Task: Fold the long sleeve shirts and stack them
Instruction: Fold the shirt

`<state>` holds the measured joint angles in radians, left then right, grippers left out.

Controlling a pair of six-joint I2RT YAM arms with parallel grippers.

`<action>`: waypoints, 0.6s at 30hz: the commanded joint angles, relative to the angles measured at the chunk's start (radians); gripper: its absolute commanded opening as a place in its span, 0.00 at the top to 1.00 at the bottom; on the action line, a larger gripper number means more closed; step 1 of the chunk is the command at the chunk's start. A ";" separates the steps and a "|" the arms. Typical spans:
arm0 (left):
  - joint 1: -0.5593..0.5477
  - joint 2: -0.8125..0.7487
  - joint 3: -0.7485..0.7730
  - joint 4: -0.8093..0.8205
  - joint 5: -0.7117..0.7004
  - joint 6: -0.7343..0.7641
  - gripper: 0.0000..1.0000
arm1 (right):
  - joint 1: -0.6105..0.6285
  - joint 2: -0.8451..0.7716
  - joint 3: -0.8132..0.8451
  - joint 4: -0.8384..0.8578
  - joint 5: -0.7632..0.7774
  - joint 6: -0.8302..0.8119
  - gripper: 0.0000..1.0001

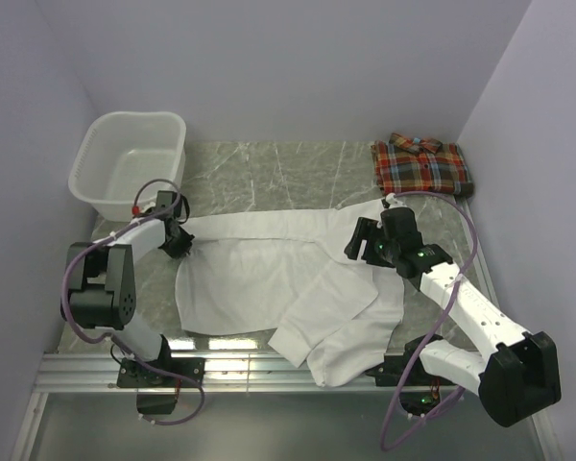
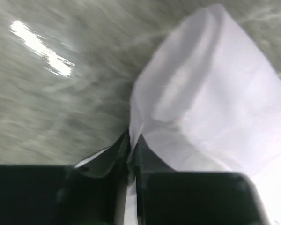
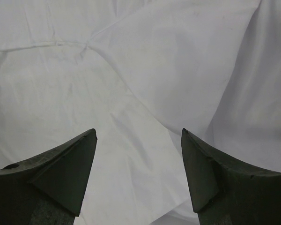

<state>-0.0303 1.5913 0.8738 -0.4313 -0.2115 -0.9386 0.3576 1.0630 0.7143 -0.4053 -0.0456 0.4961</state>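
From overhead we saw the white shirt (image 1: 259, 279) spread over the near half of the table (image 1: 269, 168). Its rumpled lower part reached the near edge between the two arm bases, and one sleeve was folded slantwise across the body. That view did not settle how either tool stood, but the wrist cameras did. The left tool (image 2: 131, 140) sat at the left end of a long white band of cloth. In its own blurred view its fingers were drawn almost together, with a thin edge of the white shirt pinched between them. From there the cloth ran away in a folded strip over the grey marbled surface. The right tool (image 3: 138, 133) stood on the right side of the garment with its fingers wide apart and nothing between them. Its camera saw only creased white fabric and a seam beneath the tips, and we could not tell from it whether the tips touched the cloth. Only the overhead view showed the far side. The plaid shirt (image 1: 422, 165) lay folded in the far right corner, well apart from both tools. A white laundry basket (image 1: 125, 197) stood in the far left corner, just beyond the left arm.
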 commanded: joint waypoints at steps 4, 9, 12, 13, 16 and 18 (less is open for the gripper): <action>-0.178 0.041 0.178 -0.173 -0.196 -0.011 0.99 | 0.004 -0.034 0.004 0.014 0.029 -0.019 0.21; -0.419 0.055 0.401 -0.406 -0.488 -0.054 1.00 | 0.004 -0.037 -0.001 0.013 0.039 -0.024 0.21; -0.476 0.067 0.436 -0.535 -0.594 -0.124 0.97 | 0.006 -0.028 0.007 0.014 0.033 -0.021 0.21; -0.477 0.065 0.427 -0.562 -0.595 -0.164 0.96 | 0.004 -0.026 0.007 0.013 0.032 -0.022 0.21; -0.473 0.030 0.338 -0.600 -0.608 -0.219 0.87 | 0.004 -0.026 0.014 0.010 0.036 -0.027 0.21; -0.444 -0.010 0.254 -0.587 -0.588 -0.229 0.66 | 0.004 -0.024 0.016 0.006 0.039 -0.033 0.21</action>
<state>-0.5095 1.6379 1.2083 -0.8978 -0.7353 -1.0863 0.3576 1.0492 0.7143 -0.4061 -0.0307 0.4843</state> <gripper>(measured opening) 0.269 0.791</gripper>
